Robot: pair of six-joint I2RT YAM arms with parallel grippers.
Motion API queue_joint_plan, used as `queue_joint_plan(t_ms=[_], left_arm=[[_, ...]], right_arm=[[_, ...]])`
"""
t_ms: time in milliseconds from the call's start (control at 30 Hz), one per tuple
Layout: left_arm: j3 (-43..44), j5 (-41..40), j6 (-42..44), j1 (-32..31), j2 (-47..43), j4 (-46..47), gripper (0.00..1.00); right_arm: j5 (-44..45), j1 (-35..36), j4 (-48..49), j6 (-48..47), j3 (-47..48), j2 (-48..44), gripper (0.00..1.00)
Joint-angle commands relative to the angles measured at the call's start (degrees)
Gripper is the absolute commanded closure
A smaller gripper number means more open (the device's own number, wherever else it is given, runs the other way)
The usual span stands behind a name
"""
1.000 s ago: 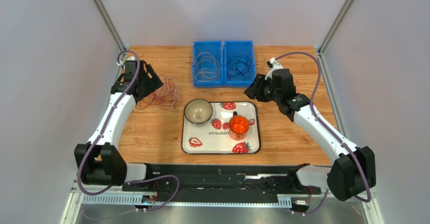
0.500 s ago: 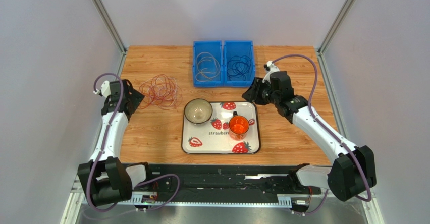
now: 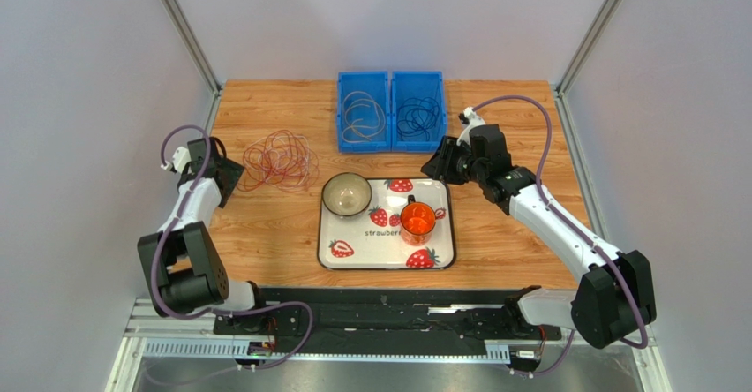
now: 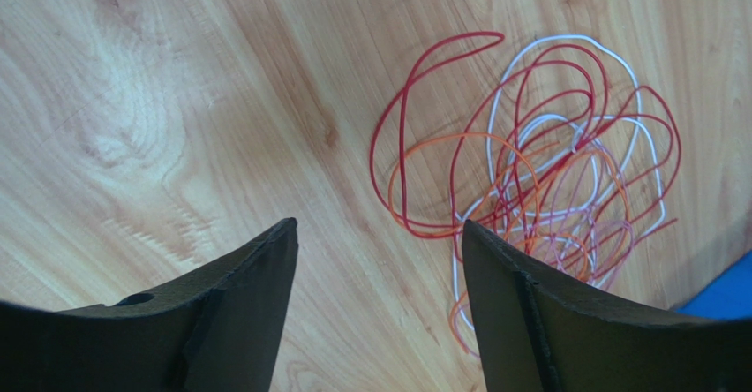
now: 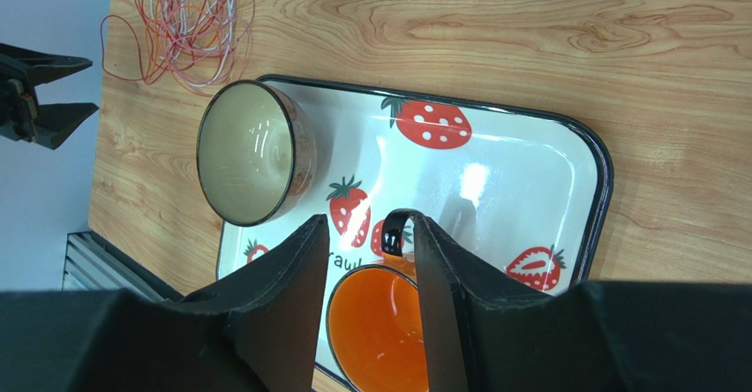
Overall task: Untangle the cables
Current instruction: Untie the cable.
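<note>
A loose tangle of red, orange and white cables [image 3: 278,160] lies on the wooden table at the left. The left wrist view shows the same tangle [image 4: 547,176] just ahead and right of my fingers. My left gripper [image 3: 225,177] [image 4: 378,226] sits left of the tangle, open, with only bare wood between its fingers. A pale coil [image 3: 362,116] and a dark coil [image 3: 417,117] lie in the two blue bins. My right gripper [image 3: 439,164] [image 5: 371,220] hangs open above the tray's far right corner, holding nothing. The tangle [image 5: 190,17] appears close up in that view.
Two blue bins [image 3: 389,86] stand side by side at the back centre. A strawberry-print tray [image 3: 386,246] in the middle carries a beige bowl [image 3: 346,194] and an orange mug [image 3: 417,221]. Grey walls close in both sides.
My left arm has pulled back from over the tangle toward the left edge, leaving the cables uncovered on the table. Its jaws narrowed slightly. The right gripper drifted a little left.
</note>
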Motion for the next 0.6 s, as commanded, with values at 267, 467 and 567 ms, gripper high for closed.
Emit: queue_joint_plan(t_ms=[267,467,567], left_arm=[[6.3,2.4,-0.2,1.4,12.0,8.4,0.37],[7.7,2.6,-0.1,1.3,14.0,8.1,0.44],[8.5,2.3,-0.1,1.4,15.1,7.6,0.55]], right_arm=[[-1.4,0.2,2.8,0.5,0.3,1.5,0.56],[-1.5,0.2,3.0,0.5,0.4,2.2,0.56],[-1.9,0.2,3.2,0.7,0.4,3.0,0.56]])
